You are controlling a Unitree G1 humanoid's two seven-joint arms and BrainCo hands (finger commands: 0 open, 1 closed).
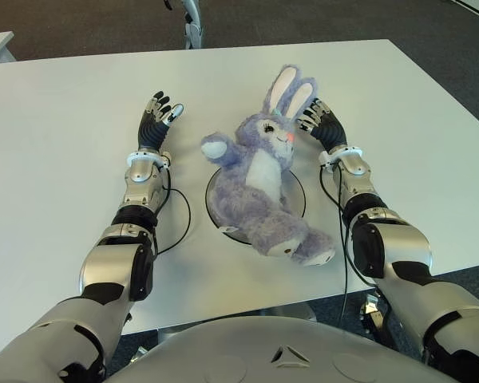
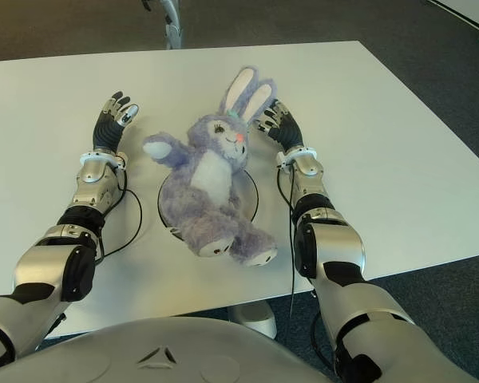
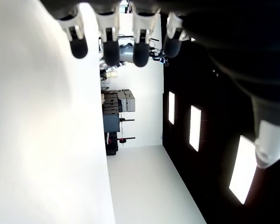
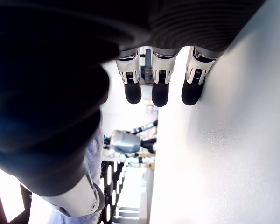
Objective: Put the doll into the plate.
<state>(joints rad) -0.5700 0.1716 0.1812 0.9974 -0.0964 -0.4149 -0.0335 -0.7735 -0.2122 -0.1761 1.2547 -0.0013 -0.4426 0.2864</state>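
A lavender-purple doll (image 1: pixel 263 179) is seen, with a white belly, white inner ears, white paw tips and a pink nose. The plate (image 1: pixel 297 194) beneath it is shown as pale grey with a darker rim. The table (image 1: pixel 56 144) is plain white. The left hand (image 1: pixel 158 118) and right hand (image 1: pixel 322 121) are coloured black with silver-white segments, and black cables are seen along the silver forearms.

I see the doll (image 1: pixel 265 174) lying on the plate (image 1: pixel 215 188) at the middle of the table (image 1: pixel 64 120), my left hand (image 1: pixel 157 116) to its left, my right hand (image 1: pixel 323 124) just beside its head.
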